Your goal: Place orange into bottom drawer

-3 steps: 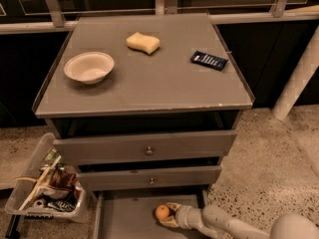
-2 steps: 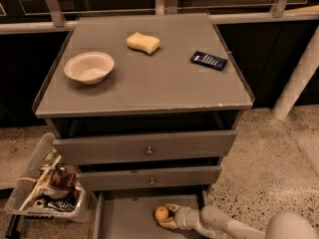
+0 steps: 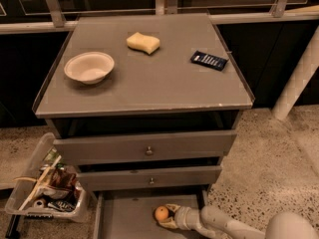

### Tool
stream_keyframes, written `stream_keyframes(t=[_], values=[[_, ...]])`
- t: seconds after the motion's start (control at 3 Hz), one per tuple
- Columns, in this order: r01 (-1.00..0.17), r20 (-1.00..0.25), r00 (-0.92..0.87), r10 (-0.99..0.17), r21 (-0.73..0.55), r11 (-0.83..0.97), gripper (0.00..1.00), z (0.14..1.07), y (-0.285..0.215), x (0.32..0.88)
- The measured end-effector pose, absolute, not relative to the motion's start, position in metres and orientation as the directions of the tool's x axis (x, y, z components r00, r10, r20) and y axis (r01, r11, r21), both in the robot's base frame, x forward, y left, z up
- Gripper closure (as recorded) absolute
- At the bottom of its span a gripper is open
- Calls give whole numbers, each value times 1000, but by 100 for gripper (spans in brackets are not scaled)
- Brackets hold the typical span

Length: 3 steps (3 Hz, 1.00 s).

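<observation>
The orange (image 3: 161,213) is small and round, down inside the open bottom drawer (image 3: 124,218), a shallow grey tray pulled out under the two knobbed drawers. My gripper (image 3: 165,215) reaches in from the lower right on its pale arm (image 3: 224,224), and its fingers (image 3: 172,208) sit around the orange on the right side. The orange is at or just above the drawer floor; I cannot tell whether it rests on it.
On the cabinet top sit a white bowl (image 3: 88,67), a pale yellow sponge (image 3: 143,42) and a dark blue packet (image 3: 209,60). A clear bin of snacks (image 3: 47,190) stands on the floor at the left. A white post (image 3: 299,78) stands at the right.
</observation>
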<state>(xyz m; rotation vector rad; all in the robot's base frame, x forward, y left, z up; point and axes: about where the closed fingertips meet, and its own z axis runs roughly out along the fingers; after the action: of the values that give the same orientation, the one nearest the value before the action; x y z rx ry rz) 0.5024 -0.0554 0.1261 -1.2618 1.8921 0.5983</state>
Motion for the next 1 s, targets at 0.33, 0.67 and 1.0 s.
stream_keyframes(t=[0.33, 0.67, 1.0], values=[[-916, -804, -213, -555, -32, 399, 36, 126, -55, 502], [-916, -804, -213, -555, -32, 399, 13, 126, -55, 502], [-916, -804, -213, -555, -32, 399, 0, 126, -55, 502]])
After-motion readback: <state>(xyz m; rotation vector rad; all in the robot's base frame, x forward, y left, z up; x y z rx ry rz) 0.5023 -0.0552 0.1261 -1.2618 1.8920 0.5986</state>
